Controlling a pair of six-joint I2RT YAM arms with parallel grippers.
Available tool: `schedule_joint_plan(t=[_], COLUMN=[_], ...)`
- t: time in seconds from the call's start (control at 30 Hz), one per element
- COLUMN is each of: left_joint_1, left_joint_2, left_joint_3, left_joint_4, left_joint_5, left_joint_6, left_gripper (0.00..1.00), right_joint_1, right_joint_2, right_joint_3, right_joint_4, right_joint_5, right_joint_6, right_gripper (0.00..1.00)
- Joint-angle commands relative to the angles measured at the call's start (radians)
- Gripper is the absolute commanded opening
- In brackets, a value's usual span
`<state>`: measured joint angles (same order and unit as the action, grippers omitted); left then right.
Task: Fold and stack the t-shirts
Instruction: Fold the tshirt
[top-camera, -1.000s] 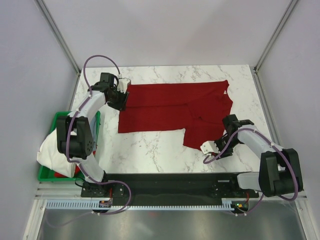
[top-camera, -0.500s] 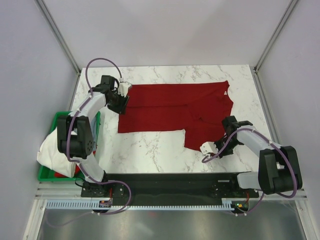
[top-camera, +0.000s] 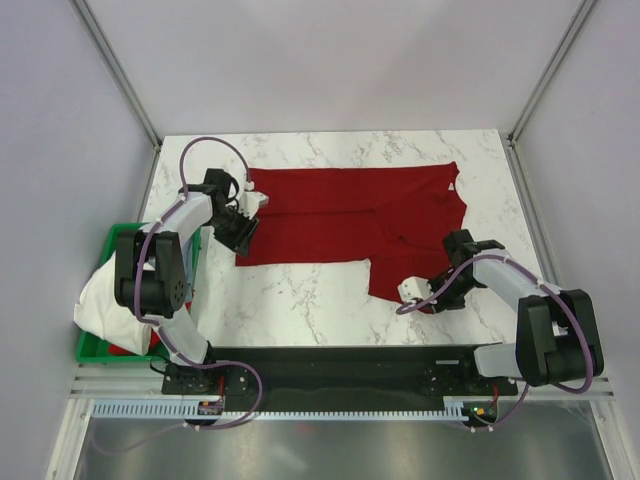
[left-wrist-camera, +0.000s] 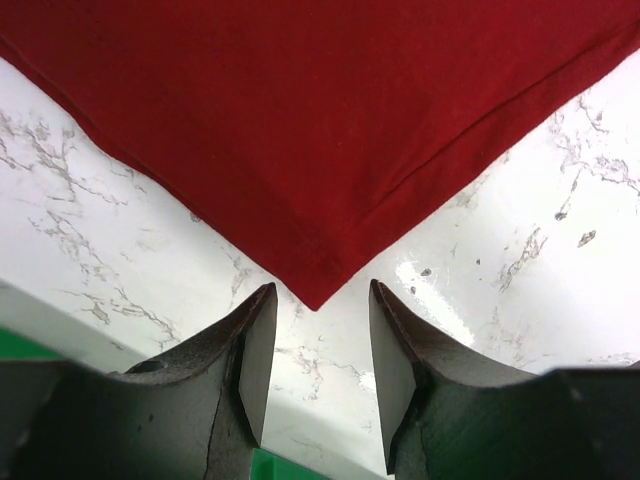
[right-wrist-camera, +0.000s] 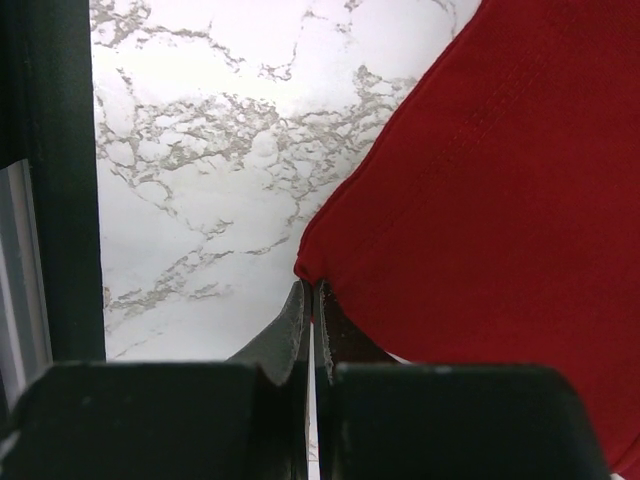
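Top external view: dark red t-shirt (top-camera: 340, 215) spread flat on marble table (top-camera: 300, 300), small white neck label (top-camera: 452, 186) at its far right corner, its near right part reaching closer to the arm bases than the rest of the hem. Left of the shirt, past the table's edge, green bin (top-camera: 95, 352) heaped with a white t-shirt (top-camera: 100, 295), a scrap of red cloth showing beneath.

Left gripper (top-camera: 243, 222) at the shirt's left edge, between shirt and bin. Seen from left wrist: jaws parted, a hemmed corner of the shirt pointing straight into the gap, its tip about level with the fingertips (left-wrist-camera: 255, 320), nothing pinched. Bare marble on either side of that corner, slivers of green by the fingers.

Right gripper (top-camera: 408, 296) at the shirt's near right corner. Seen from right wrist: jaws pressed together, only a hairline between them, tips right against a rounded corner of the red cloth. Impossible to tell whether any fabric is caught between them. Shirt lying flat on one side of the tips, bare marble on the other.
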<state>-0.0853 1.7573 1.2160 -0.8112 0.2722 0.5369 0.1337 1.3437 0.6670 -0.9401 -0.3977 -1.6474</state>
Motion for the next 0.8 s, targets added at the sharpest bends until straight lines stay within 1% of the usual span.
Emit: schedule_joint_plan(t=[0.0,0.3,0.57,0.77], left_joint_1=[0.005,0.004,0.004,0.004], left_joint_2=[-0.002,-0.012,0.036,0.059], left_joint_3=[-0.004,-0.059,-0.061,-0.064], left_joint_4=[-0.022,-0.017,0.020,0.046], left_joint_5=[0.028,0.021,0.005,-0.024], left_joint_6=[0.043,0.041,0.029,0.026], left_gripper=[0.49,0.49,0.50,0.49], right_joint_1=[0.007,0.015,0.018,0.017], right_joint_2=[0.017,0.028,0.023,0.018], right_joint_3=[0.025,0.036,0.034,0.028], right_joint_4=[0.055,0.058,0.058,0.067], right_joint_5=[0.002,-0.004,-0.003,-0.010], right_joint_6=[0.017,0.047,0.054,0.077], right_gripper=[0.00,0.00,0.00,0.00])
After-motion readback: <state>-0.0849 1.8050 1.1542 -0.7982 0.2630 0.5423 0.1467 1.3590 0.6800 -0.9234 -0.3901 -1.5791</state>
